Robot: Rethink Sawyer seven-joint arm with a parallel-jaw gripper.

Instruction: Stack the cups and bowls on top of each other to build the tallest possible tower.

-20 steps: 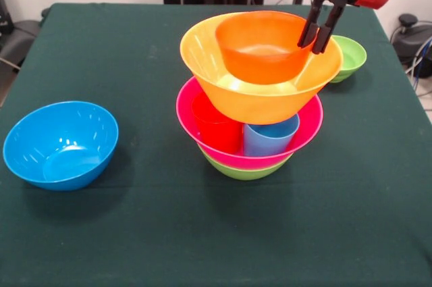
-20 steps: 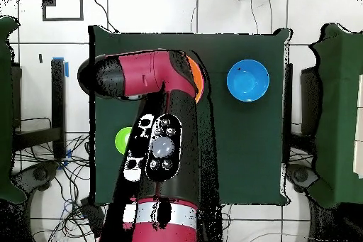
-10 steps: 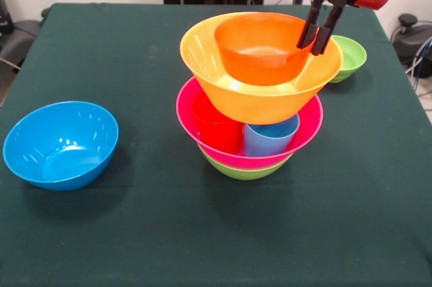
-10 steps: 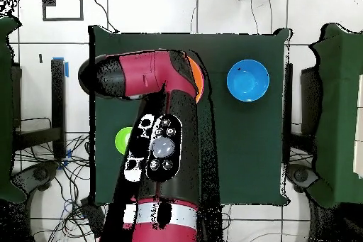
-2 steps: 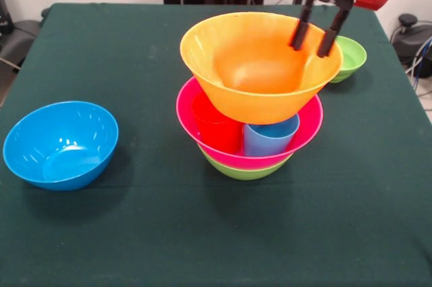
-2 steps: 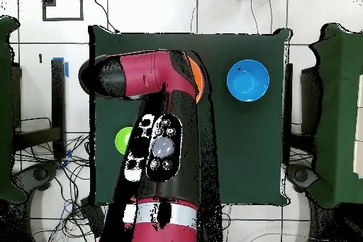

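Tower [image 5: 253,108] stands a little right of centre in the front view, on the dark green surface [image 5: 135,233]. From the bottom up: a green bowl [image 5: 244,171], only its lower curve showing; a large pink bowl [image 5: 305,130] nested in it; a red cup [image 5: 217,123] and a light blue cup [image 5: 270,137] standing side by side inside the pink one; a large yellow-orange bowl [image 5: 260,64] sitting on top of them. Cup rims are partly hidden by the yellow-orange bowl.

Small orange bowl [image 5: 258,74] is hard to pick out: just a faint darker orange patch low inside the yellow-orange bowl, its edges blending in.

Gripper [image 5: 312,38] hangs at the upper right, over the right inner side of the yellow-orange bowl, jaws apart with nothing between them. Its red housing is cut off by the top edge.

Medium blue bowl [image 5: 61,144] sits alone at the left, well apart from the tower. Small green bowl [image 5: 347,57] is at the upper right, partly hidden behind the yellow-orange rim and the gripper.

Overhead view: the red and black arm [image 6: 159,147] covers nearly all the tower; only an orange sliver shows at its edge. Blue bowl and small green bowl are visible.
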